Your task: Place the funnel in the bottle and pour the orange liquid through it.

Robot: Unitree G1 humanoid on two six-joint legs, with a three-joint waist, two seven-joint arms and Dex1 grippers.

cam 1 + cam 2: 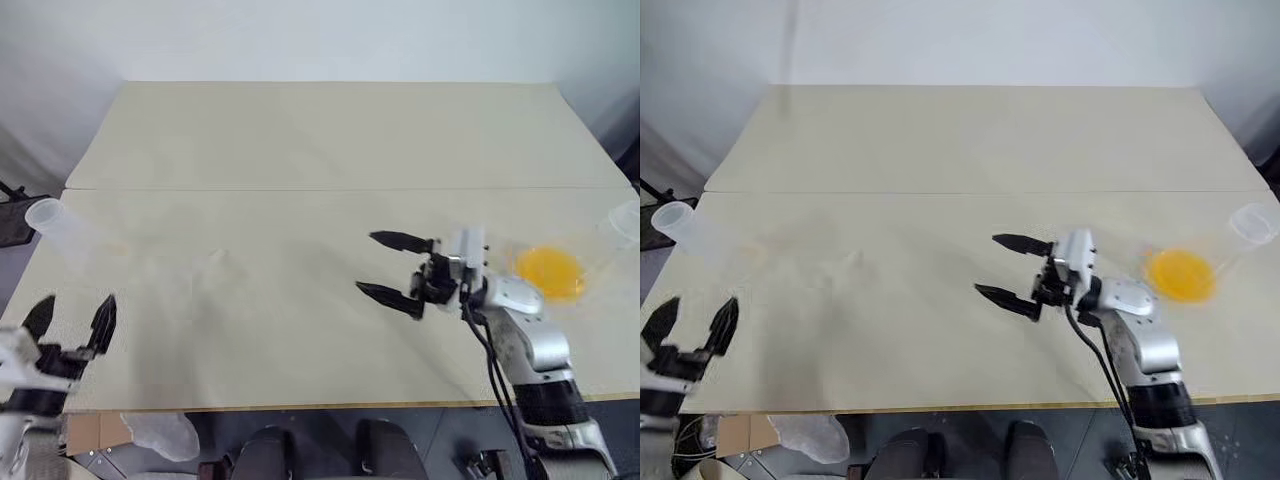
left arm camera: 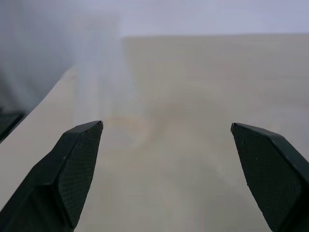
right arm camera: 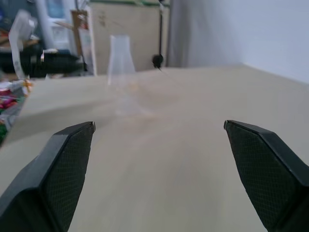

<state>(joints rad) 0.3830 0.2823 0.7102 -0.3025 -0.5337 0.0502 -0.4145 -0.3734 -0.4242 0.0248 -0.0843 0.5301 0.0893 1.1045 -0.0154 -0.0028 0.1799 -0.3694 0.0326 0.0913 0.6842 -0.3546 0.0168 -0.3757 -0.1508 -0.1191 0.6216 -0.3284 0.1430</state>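
On the beige table [image 1: 320, 150], both end effectors, left [image 1: 70, 320] and right [image 1: 385, 265], gape wide, empty.

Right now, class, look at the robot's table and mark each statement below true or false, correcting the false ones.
1. The right gripper is open and holds nothing. True.
2. The orange liquid lies at the table's left end. False: it is at the right end, beyond the right gripper.
3. The left gripper is shut on the clear flask. False: it is open and apart from the flask.
4. The clear flask stands near the left edge of the table. True.
5. The right gripper points toward the table's left side. True.
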